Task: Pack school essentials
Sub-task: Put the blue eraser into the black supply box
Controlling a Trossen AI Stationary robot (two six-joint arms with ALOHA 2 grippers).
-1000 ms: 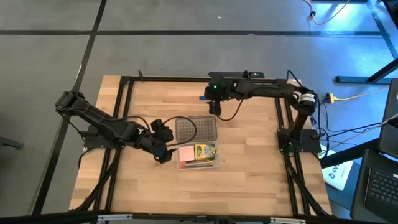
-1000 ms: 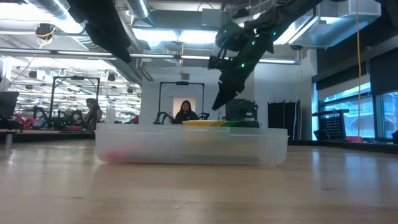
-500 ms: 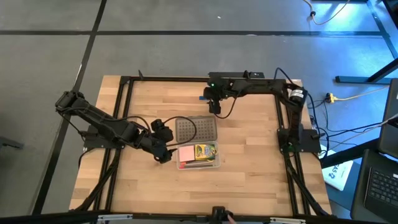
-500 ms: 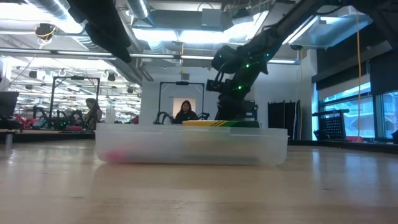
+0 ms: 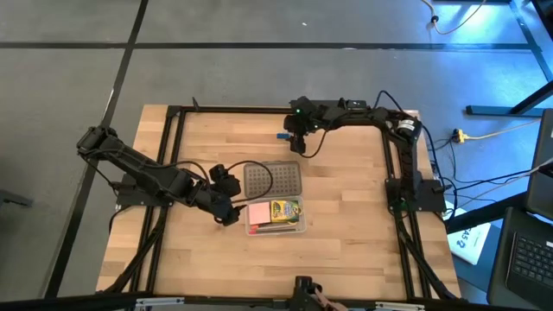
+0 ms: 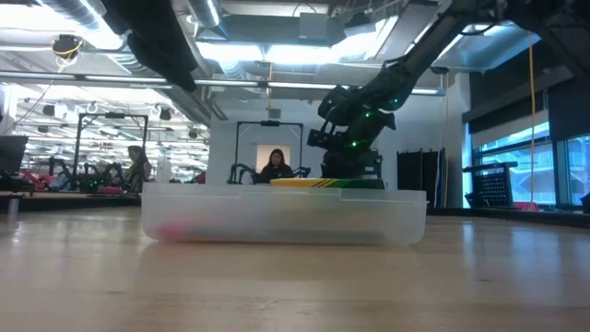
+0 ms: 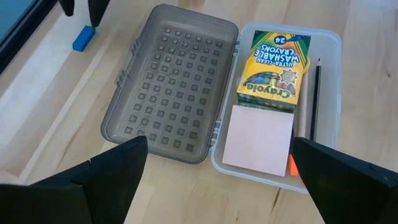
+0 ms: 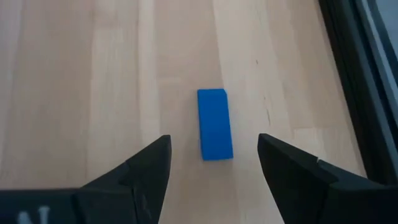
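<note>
A light wooden desk (image 5: pixel 346 242) edged by a black metal frame (image 5: pixel 177 130) stands on a grey floor (image 5: pixel 216 52) crossed by dark seams. Beyond the desk the low view shows an open workshop hall: exposed ceiling ducts (image 6: pixel 230 18), bright strip lights (image 6: pixel 277 57), tall blue-lit windows (image 6: pixel 553 166) on the right, and a seated person (image 6: pixel 275 166) far back.

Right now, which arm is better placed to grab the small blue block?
The right. Its gripper hangs open directly over the small blue rectangular block, while the left gripper waits beside the clear plastic case.
</note>
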